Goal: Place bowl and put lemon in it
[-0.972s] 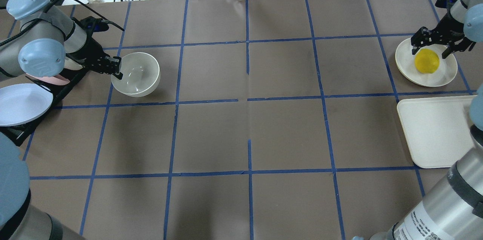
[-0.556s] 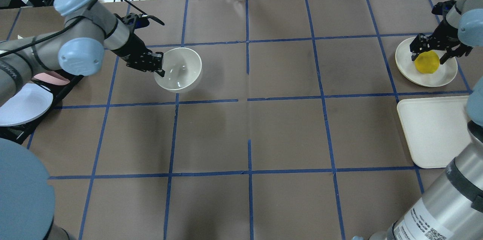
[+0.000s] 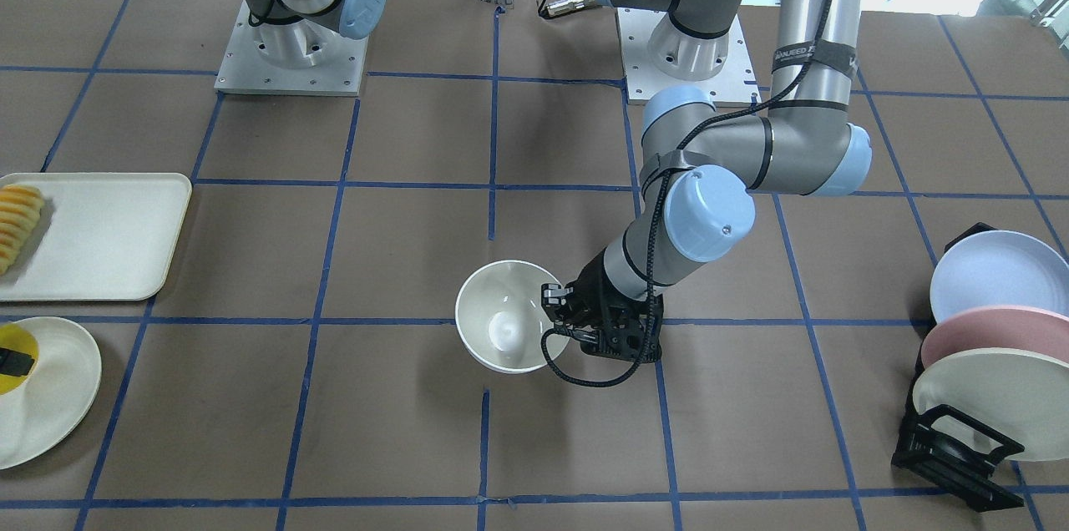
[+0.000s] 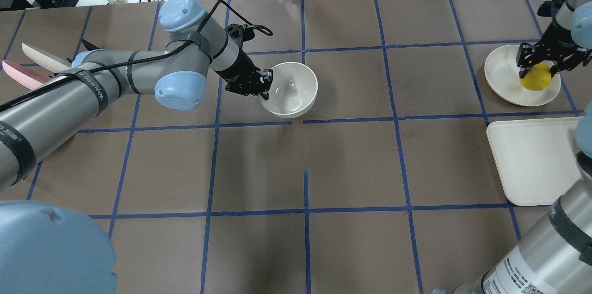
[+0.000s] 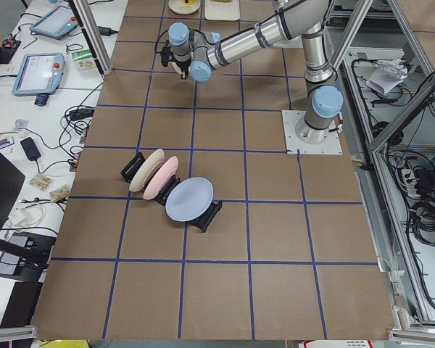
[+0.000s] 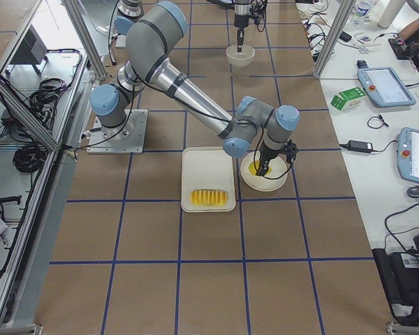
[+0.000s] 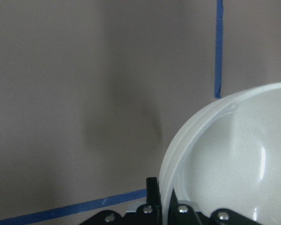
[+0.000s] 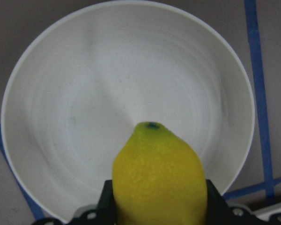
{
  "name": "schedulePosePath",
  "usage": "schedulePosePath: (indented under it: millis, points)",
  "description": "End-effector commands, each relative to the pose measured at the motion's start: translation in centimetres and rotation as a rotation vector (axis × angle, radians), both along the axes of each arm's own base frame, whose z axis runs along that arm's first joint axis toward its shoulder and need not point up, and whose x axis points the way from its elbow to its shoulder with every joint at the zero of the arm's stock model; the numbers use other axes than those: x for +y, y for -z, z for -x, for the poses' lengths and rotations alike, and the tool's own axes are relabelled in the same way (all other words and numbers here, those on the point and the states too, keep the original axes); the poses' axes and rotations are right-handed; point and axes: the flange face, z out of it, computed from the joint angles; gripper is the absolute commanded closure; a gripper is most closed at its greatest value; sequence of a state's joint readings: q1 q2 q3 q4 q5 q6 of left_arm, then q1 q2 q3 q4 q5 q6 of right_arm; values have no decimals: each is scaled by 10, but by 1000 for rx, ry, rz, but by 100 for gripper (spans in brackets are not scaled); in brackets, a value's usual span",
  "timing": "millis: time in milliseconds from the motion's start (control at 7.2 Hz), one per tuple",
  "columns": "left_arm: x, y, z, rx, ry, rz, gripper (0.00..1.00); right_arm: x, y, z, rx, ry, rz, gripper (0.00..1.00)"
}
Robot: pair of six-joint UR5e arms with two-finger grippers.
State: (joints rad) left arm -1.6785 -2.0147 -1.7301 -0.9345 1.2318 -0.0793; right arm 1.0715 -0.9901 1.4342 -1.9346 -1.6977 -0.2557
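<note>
While a plate (image 4: 502, 74) lies under the lemon (image 4: 536, 77), 1 tray (image 4: 532, 160) lies beside.

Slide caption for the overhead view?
Left tool holds the bowl by its rim mid-table; right tool grips the lemon at the plate.

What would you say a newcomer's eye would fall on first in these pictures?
Probably the bright yellow lemon, clamped in the right tool over a flat cream plate at the far right of the table in the overhead view. Next comes the glossy cream bowl near the middle, its rim pinched by the left tool.
</note>
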Motion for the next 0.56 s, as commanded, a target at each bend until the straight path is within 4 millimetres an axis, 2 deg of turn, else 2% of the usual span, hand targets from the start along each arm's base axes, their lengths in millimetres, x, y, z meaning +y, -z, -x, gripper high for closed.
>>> schedulePosePath:
  millis: [0, 139, 278, 417]
  points:
    - [7, 12, 11, -8, 2, 4, 100, 19, -69, -25, -15, -11, 2, 100]
    - [7, 17, 14, -11, 3, -6, 100, 21, -96, -58, -36, -40, 26, 100]
    - [12, 21, 26, -20, 24, -6, 100, 27, -125, -104, -28, 9, 36, 100]
    - [15, 23, 35, -38, 42, 9, 100, 32, -147, -161, -54, 33, 47, 100]
